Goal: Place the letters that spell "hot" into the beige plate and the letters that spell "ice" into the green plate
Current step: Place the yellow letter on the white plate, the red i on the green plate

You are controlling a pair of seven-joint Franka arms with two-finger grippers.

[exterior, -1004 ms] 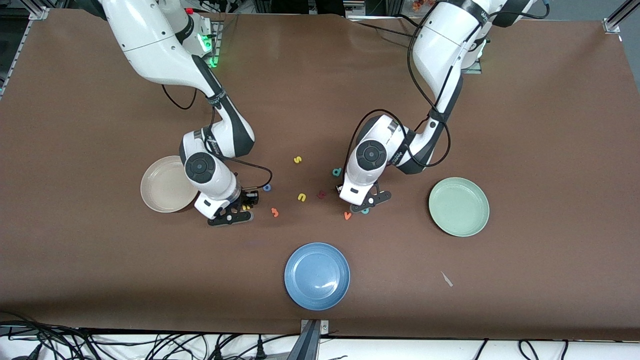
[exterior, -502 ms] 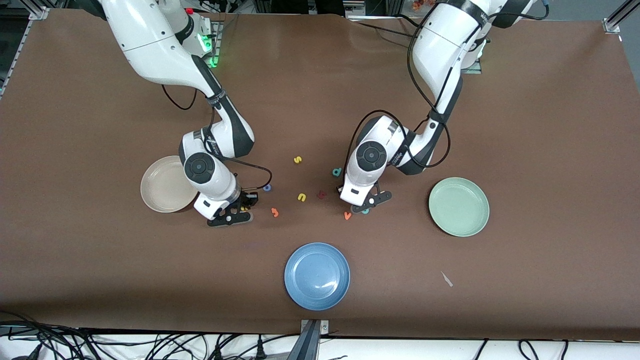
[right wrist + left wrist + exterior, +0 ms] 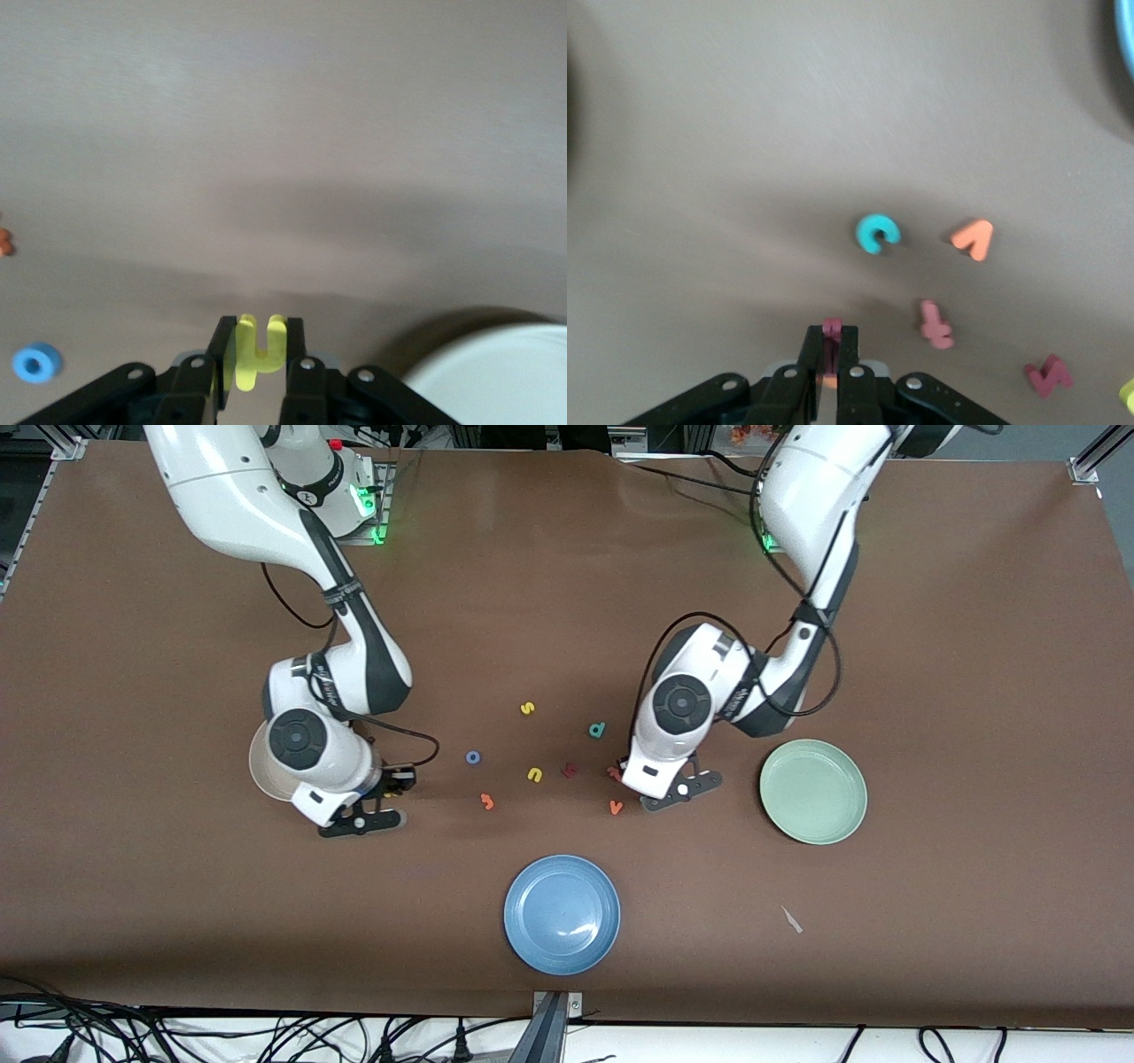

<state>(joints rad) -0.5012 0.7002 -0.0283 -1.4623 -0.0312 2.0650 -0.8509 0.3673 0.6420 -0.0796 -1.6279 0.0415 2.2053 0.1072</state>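
The right gripper (image 3: pixel 252 354) hangs just above the table beside the beige plate (image 3: pixel 266 766), on the side of it nearer the middle of the table. Its jaws are pinched on the yellow h (image 3: pixel 254 349), which stands upright between them. The beige plate lies toward the right arm's end of the table and is partly covered by that arm's wrist in the front view.

The left gripper (image 3: pixel 830 354) hangs low over the table between the loose letters and the green plate (image 3: pixel 813 791). Its jaws are closed tight on a thin dark red i (image 3: pixel 831 328), held on edge. The green plate lies toward the left arm's end of the table, with nothing in it.

The other letters lie scattered at the middle of the table. The blue o (image 3: pixel 473 757) is closest to the right gripper, with the orange e (image 3: pixel 485 801) a little nearer the front edge. The teal c (image 3: pixel 876 234) shows only in the left wrist view, near an orange v (image 3: pixel 616 807). A pink letter (image 3: pixel 935 324), a dark red k (image 3: pixel 570 770), a yellow u (image 3: pixel 534 774), a yellow s (image 3: pixel 527 708) and a teal d (image 3: pixel 597 730) lie among them. A blue plate (image 3: pixel 562 914) sits near the front edge of the table, at its middle.
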